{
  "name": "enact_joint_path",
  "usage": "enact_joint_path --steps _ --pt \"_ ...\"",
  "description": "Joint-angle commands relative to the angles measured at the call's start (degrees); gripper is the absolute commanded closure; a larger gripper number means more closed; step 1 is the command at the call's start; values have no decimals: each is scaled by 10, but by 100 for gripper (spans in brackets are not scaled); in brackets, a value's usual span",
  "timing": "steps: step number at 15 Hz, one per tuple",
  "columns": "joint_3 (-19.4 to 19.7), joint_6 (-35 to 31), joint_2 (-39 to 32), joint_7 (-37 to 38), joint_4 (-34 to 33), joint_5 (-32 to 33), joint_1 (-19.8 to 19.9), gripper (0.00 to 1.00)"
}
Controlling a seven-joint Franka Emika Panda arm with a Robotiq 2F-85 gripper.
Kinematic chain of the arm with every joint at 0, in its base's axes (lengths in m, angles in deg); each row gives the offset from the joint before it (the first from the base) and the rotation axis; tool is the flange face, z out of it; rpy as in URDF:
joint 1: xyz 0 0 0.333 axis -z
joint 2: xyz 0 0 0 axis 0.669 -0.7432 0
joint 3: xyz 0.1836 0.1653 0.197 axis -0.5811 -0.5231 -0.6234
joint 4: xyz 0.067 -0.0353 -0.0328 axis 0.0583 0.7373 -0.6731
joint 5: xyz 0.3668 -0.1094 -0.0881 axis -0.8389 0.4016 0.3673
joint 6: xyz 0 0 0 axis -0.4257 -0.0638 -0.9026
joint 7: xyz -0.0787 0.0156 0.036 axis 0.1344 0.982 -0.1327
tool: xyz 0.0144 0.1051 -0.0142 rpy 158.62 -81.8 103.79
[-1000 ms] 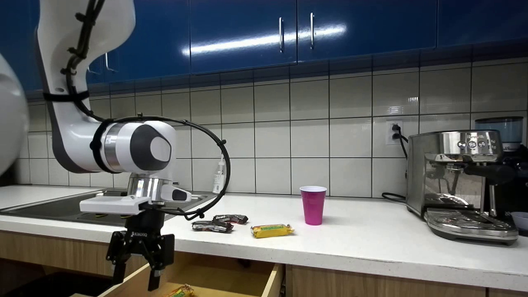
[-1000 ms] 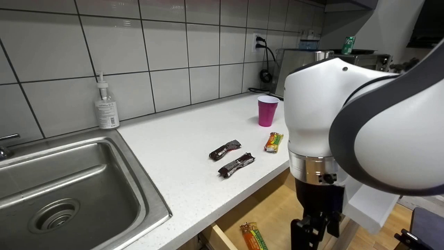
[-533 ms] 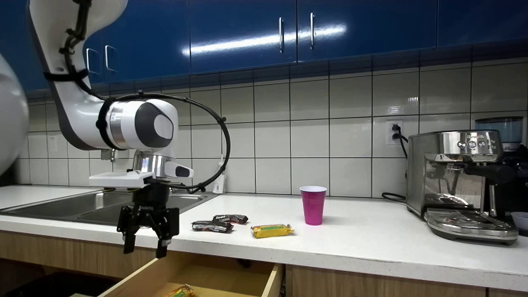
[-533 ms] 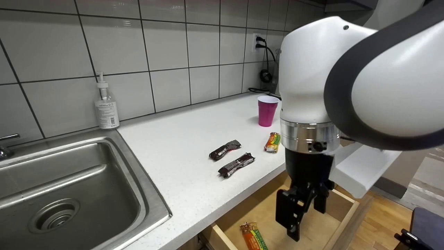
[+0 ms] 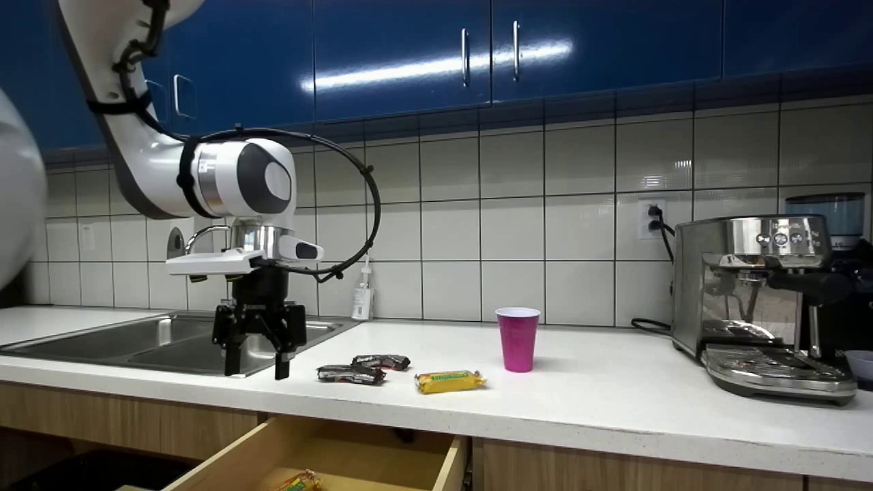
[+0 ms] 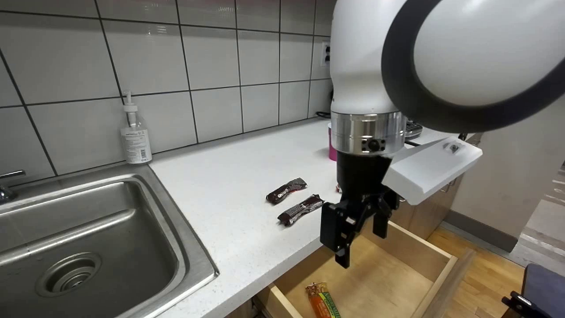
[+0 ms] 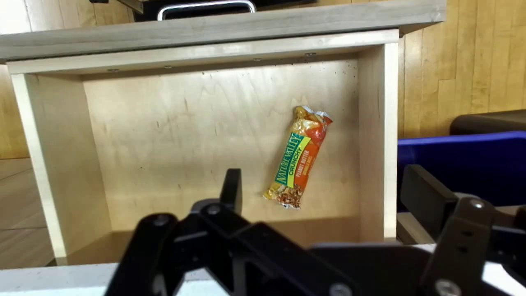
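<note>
Seemingly we're pre-grasp — empty pincer (image 5: 257, 373) spread, higher than the drawer (image 7: 172, 148) and its snack (image 7: 296, 160); gripping there needs lowering.

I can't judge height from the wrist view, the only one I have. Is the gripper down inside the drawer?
Observer: No. In an exterior view the whole gripper is higher than the drawer.

Operator: Thanks. What is lying outside my picture?

Observer: On the counter lie two dark-wrapped bars and a yellow-wrapped bar.

Operator: Is anything standing near those?

Observer: Yes, a pink cup stands upright, nearer the tiled wall than the yellow-wrapped bar.
</note>
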Motion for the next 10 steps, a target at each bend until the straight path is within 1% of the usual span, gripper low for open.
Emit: enact_joint_path --steps 1,5,10 --pt "-10 37 -28 56 -56 33 7 0" --pt "-6 41 -72 146 -108 48 2 0" --pt "6 36 -124 238 -168 51 -8 0"
